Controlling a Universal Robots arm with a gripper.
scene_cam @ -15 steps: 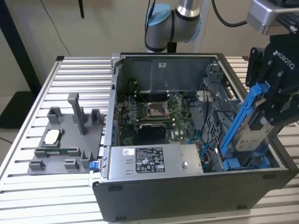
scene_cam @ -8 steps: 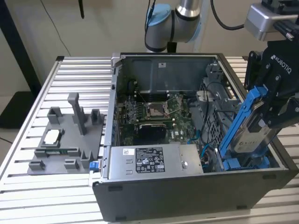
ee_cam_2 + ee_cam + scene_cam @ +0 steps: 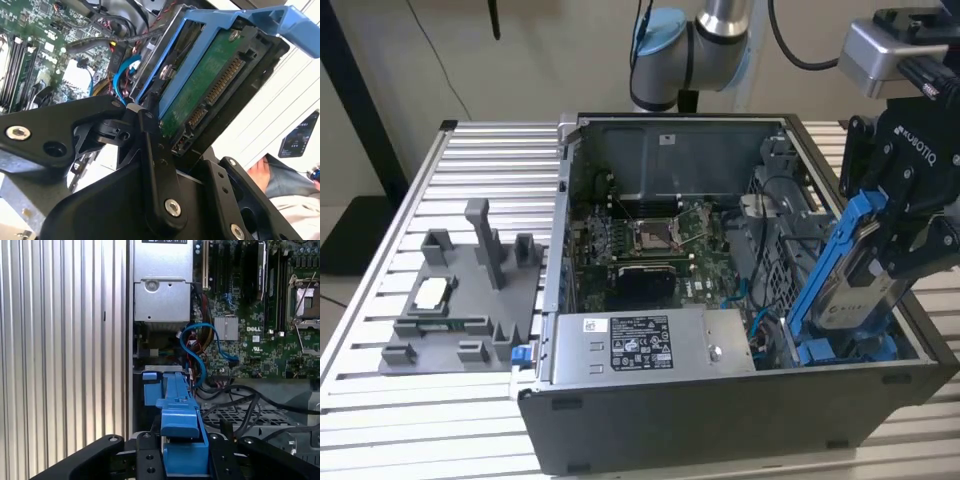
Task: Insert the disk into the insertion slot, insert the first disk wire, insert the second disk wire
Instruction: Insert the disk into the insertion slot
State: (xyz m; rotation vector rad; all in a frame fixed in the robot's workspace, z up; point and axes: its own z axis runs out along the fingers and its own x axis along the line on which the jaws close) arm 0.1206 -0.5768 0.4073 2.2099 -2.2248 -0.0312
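A ribbed silver metal table (image 3: 470, 160) bears an open dark-grey computer case (image 3: 720, 400). The black gripper (image 3: 892, 228) clamps the flat, silver-faced, blue-framed disk (image 3: 855, 290), which is tilted with its lower end at the grey, blue-tabbed insertion slot (image 3: 840, 352) on the exterior view's right.

White lettering is running down the black body of the gripper (image 3: 888, 255) in the exterior view. A black sticker crowded with white print and symbols is sitting on top of the grey power-supply box (image 3: 650, 345), too fine to make out. Dark print is showing on the silver face of the disk (image 3: 855, 295), tilted and partly covered. A small white sticker (image 3: 668, 139) is clinging to the inner wall of the computer case (image 3: 720, 420). In the first wrist view, white letters and tiny part markings are dotting the green motherboard (image 3: 250, 335).
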